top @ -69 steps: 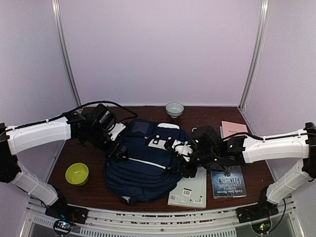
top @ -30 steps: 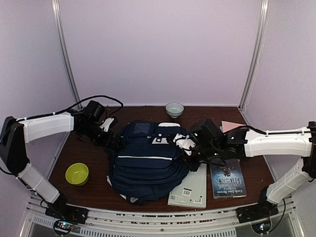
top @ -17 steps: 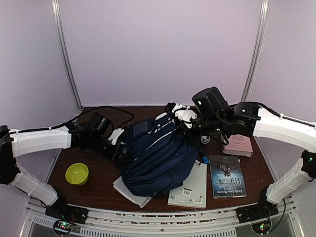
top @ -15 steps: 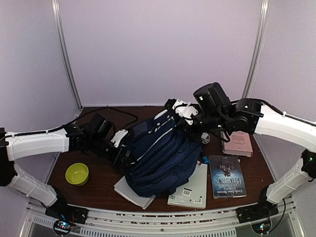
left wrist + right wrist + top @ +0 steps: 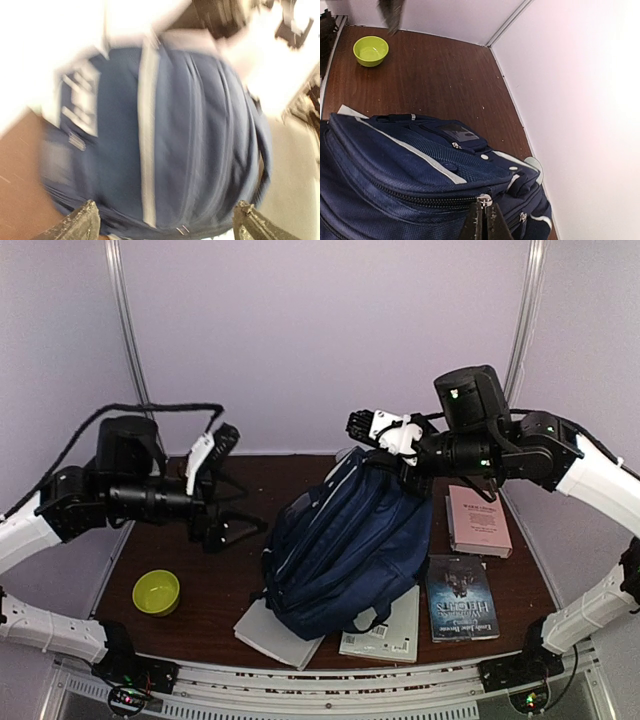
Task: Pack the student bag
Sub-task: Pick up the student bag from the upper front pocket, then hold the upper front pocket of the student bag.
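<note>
student bag (image 5: 340, 540) lifted higher | right pincer (image 5: 482, 220) clamped on it | left pincer (image 5: 238, 480) withdrawn, wide open

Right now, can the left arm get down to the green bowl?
Probably yes. The green bowl sits uncovered on the left side of the table. The left claw is open and empty. The student bag hangs from the right claw, off to the bowl's right.

The student bag (image 5: 340, 540) is matt woven cloth, the table (image 5: 430, 75) smooth dark wood, the green bowl (image 5: 371, 50) glossy.
</note>
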`<state>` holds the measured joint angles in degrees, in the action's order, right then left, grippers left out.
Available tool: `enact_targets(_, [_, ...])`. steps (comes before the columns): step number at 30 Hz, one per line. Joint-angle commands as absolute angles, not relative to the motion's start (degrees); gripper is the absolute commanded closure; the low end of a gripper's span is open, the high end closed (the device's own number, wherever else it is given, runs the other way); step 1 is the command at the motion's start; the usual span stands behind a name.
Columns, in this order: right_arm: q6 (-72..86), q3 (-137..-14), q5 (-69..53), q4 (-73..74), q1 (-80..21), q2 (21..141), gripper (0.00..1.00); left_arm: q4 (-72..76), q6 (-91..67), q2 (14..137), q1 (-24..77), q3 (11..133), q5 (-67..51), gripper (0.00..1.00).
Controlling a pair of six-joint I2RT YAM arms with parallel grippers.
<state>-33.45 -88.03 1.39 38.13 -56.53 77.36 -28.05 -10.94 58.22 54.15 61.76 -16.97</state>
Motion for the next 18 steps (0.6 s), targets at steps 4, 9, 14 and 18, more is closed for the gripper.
enact_targets(4, [-43.8,-96.7,-7.9,34.9,-56.3,72.6,1.0,-31.7,-10.1,64.2,36.9,75.7,-23.6,0.02])
enact_targets(9, [-46.0,-103.5,-15.6,37.5,-56.4,74.5,1.0,-31.8,-7.5,71.9,33.6,80.4,-22.7,0.02])
enact_targets(14, [-46.0,-108.6,-17.5,37.4,-56.3,77.7,1.0,-27.0,-9.4,76.0,34.8,77.1,-27.7,0.09])
enact_targets(18, [-45.7,-109.3,-16.0,35.4,-56.4,80.2,1.0,-23.8,-6.8,74.6,42.3,72.7,-27.3,0.1])
